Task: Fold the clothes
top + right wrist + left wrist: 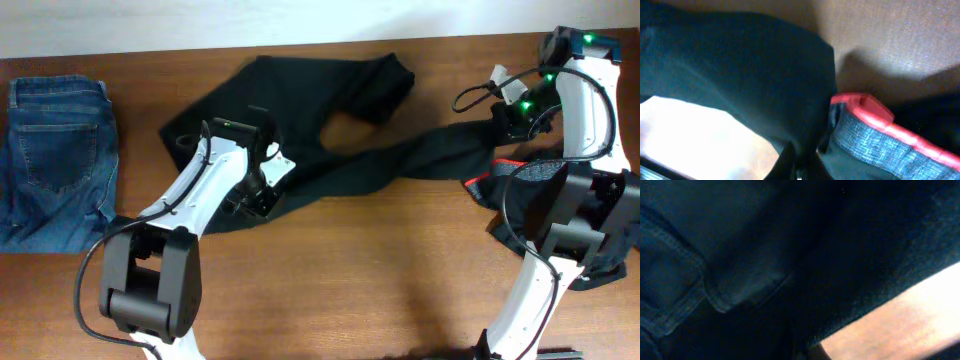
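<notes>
— Nearest us, the left claw [262,188] is closed, raised slightly at the black trousers [330,130] mid-worktop [380,290]. Whether it pinches cloth, I can't tell.
— And the right claw [505,112]?
— Closed, gripping the leg end by the right edge, it seems. I'd draw that leg taut and level before laying it over, or it'll fold twisted.
— Anything in the way?
— The grey-waistband garment [535,178] lies bunched just beside that claw, touching the leg, so it could drag along. The trousers' seat sprawls toward the far edge. The blue jeans [60,160] sit well apart at the left edge.
</notes>
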